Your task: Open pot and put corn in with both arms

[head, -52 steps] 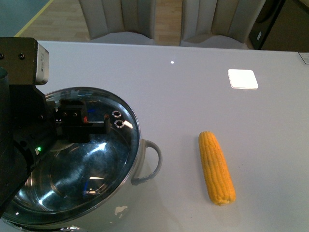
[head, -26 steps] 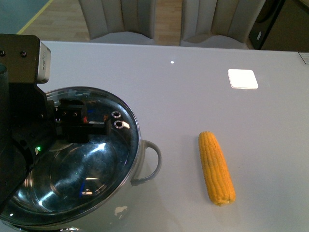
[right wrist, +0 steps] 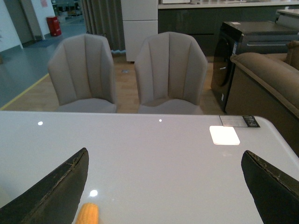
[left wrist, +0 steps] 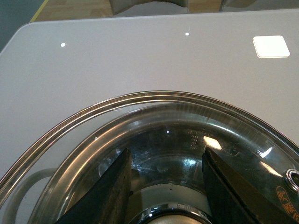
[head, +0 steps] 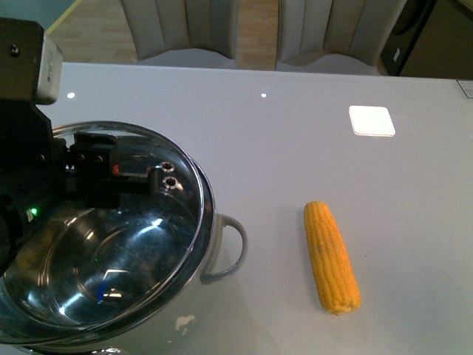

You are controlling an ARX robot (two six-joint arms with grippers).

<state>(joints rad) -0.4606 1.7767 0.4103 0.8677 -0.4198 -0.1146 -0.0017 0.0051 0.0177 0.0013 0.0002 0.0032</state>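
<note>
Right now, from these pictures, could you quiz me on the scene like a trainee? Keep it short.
1. True or false: the yellow corn cob lies on the white table, apart from the shiny steel pot.
2. The left gripper is closed on: A) the round glass lid, B) the corn cob, C) the pot's side handle.
3. Is the right gripper open or shut?
Key: 1 true; 2 A; 3 open.

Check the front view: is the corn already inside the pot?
No, the corn lies on the white table, off to the right of the pot and not touching it.
</note>
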